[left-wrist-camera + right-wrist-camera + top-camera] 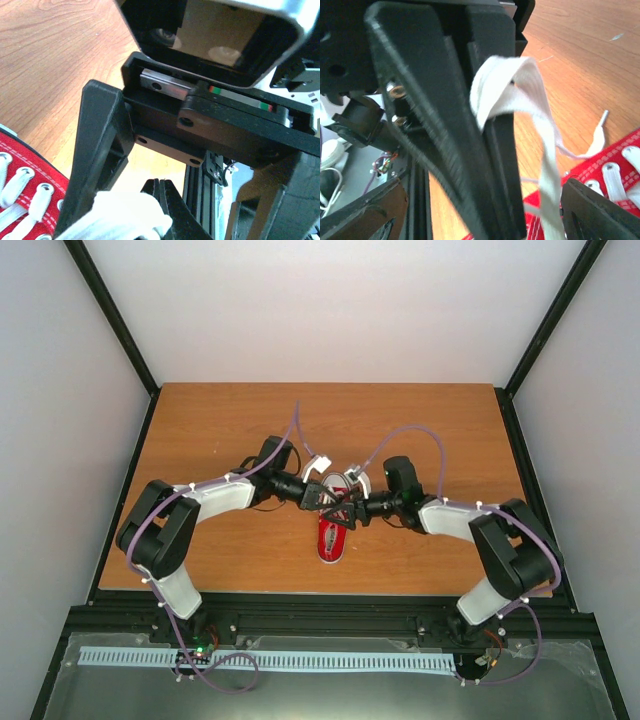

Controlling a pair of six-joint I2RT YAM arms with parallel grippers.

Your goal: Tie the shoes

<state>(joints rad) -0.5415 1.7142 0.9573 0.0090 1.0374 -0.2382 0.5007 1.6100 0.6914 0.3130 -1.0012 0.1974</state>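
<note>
The red sneaker (pixel 331 538) lies mid-table with its white toe cap toward the far edge. Its eyelets show in the left wrist view (pixel 20 182) and the right wrist view (pixel 620 162). My left gripper (pixel 332 496) hovers over the laces and is shut (pixel 160 186) on a white lace (pixel 507 82). The lace loops out beside its fingers (pixel 445 130) and hangs down to the shoe. My right gripper (pixel 347 509) faces it, open (pixel 480 215). Its fingers (pixel 100 150) straddle the left's shut tips, one close to the lace (pixel 120 217).
The other lace end with its tip (pixel 603 117) lies loose on the wooden table (pixel 220 430). A black frame rail (pixel 320 600) runs along the near edge. White walls close in the far side and both sides. Purple cables arc above both wrists.
</note>
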